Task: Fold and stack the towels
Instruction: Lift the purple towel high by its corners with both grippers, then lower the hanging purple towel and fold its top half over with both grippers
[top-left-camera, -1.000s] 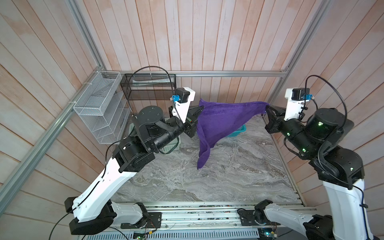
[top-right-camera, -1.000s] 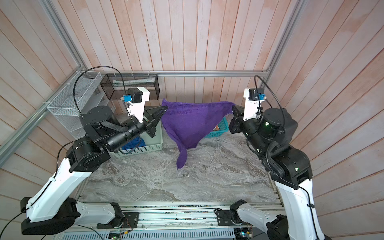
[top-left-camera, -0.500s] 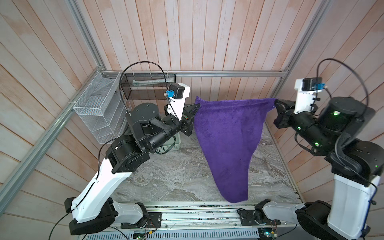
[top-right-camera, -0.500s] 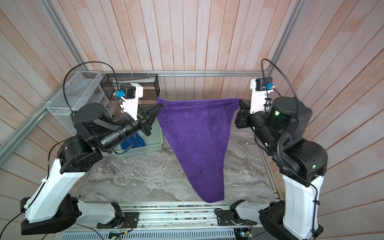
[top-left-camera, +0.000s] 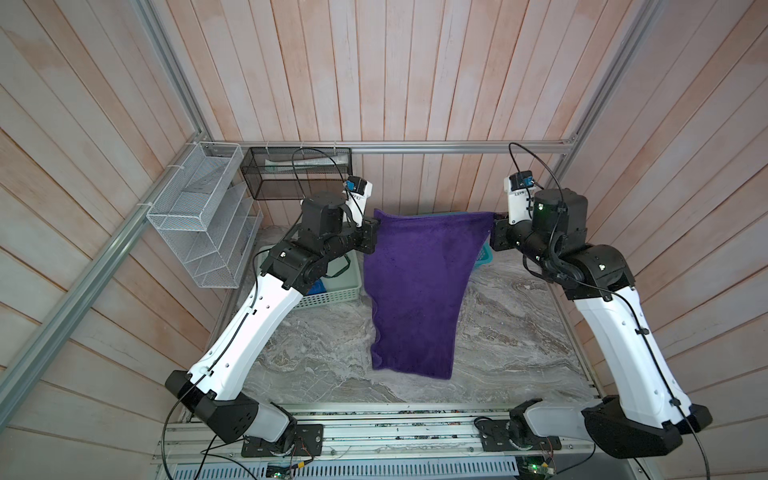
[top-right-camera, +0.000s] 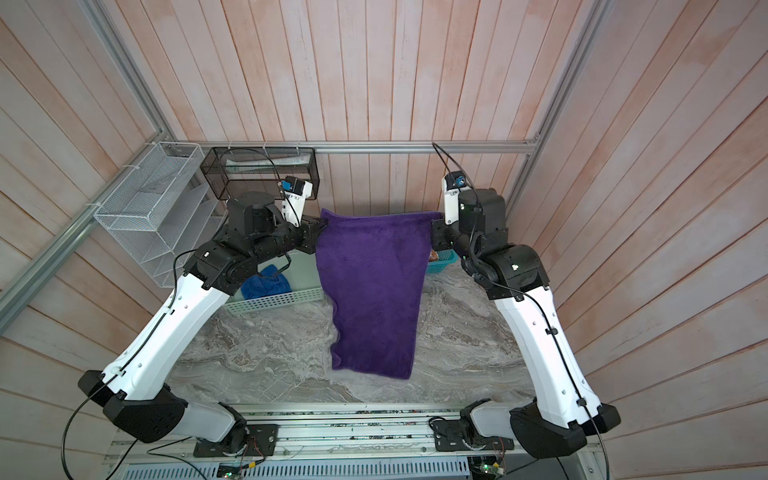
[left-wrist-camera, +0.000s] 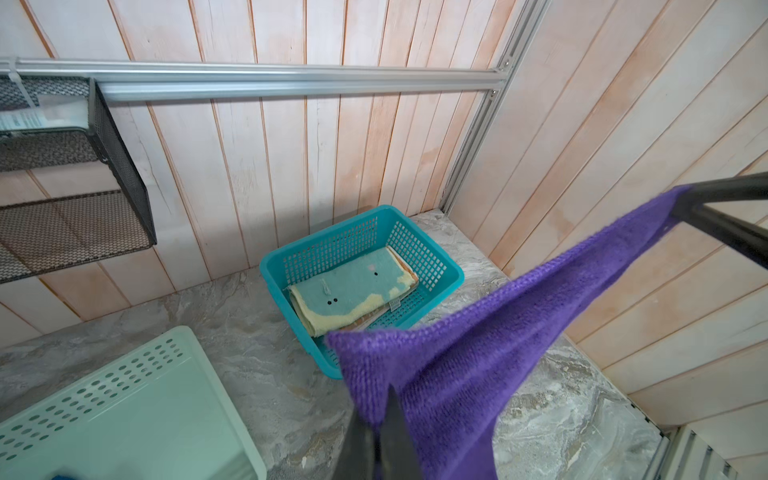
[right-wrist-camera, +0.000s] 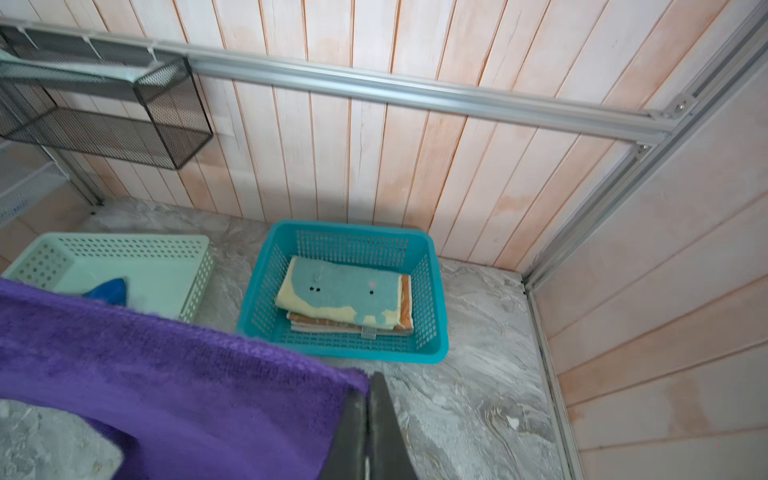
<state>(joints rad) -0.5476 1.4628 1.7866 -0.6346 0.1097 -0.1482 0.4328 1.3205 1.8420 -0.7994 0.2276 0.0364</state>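
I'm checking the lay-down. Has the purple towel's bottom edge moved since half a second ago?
Yes. The towel had its bottom edge overlapping the front rail then. Now it ends farther back, over the table, short of that rail.

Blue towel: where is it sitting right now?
In a top view the blue towel lies bunched in the mint-green basket at the table's back left, beneath the left arm and left of the hanging purple towel.
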